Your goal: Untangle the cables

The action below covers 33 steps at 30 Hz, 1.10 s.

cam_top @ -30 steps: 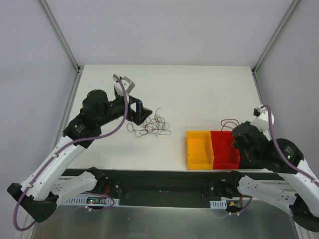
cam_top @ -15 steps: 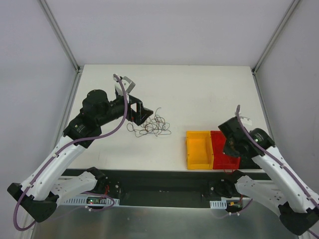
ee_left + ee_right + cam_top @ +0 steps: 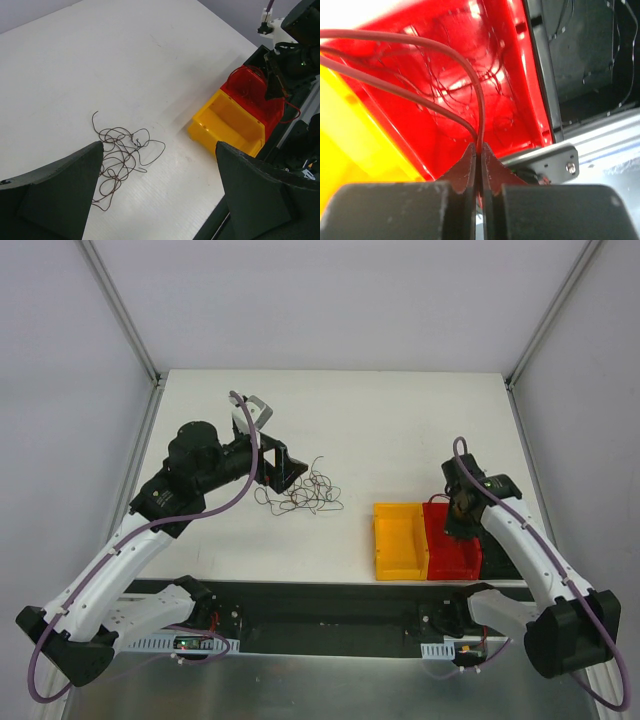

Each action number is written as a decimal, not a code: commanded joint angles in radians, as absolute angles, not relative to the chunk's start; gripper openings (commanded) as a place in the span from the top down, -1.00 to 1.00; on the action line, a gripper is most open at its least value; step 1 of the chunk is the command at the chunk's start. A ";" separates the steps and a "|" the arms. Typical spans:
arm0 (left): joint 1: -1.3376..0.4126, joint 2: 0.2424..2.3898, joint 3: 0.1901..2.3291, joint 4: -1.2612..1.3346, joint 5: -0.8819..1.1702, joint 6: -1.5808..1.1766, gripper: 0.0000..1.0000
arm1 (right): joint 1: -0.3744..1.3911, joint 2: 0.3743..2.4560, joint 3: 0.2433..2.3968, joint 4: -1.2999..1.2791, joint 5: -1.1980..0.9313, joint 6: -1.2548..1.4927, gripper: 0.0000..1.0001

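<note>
A robot lab test cell: white table (image 3: 400, 420), plain grey walls (image 3: 330, 300) and aluminium frame posts (image 3: 120, 308) enclosing it.

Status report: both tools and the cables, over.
Left tool open near the tangle. Right tool shut on one wire above the red bin. Nothing blocking.

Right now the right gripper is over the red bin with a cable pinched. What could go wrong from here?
1. The cable in the shut right gripper loops wide. Released here, part may land outside the red bin or mesh with the thin wires already inside.
2. The open left gripper faces the tangle. Closing there could catch several strands and drag the whole clump.
</note>
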<state>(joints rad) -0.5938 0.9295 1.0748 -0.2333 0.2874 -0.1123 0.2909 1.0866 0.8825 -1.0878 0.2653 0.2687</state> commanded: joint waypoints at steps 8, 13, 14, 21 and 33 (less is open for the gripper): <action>-0.591 0.928 1.066 -0.179 0.316 -0.123 -0.87 | 0.282 0.988 0.612 -0.433 0.387 0.288 1.00; -0.591 0.940 1.063 -0.173 0.331 -0.132 -0.86 | 0.281 0.870 0.454 -0.235 0.429 0.324 0.99; -0.591 0.943 1.062 -0.172 0.328 -0.130 -0.86 | 0.282 0.850 0.450 -0.253 0.426 0.336 0.99; -0.591 0.956 1.061 -0.172 0.337 -0.133 -0.86 | 0.282 0.718 0.475 -0.509 0.373 0.380 0.25; -0.591 0.983 1.057 -0.173 0.313 -0.129 -0.86 | 0.281 0.658 0.623 -0.615 0.334 0.230 -0.39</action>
<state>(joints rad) -0.5938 0.9760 1.0634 -0.2134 0.3119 -0.1196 0.2848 0.6353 0.5377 -0.5842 0.3489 0.3008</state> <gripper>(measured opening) 0.934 0.652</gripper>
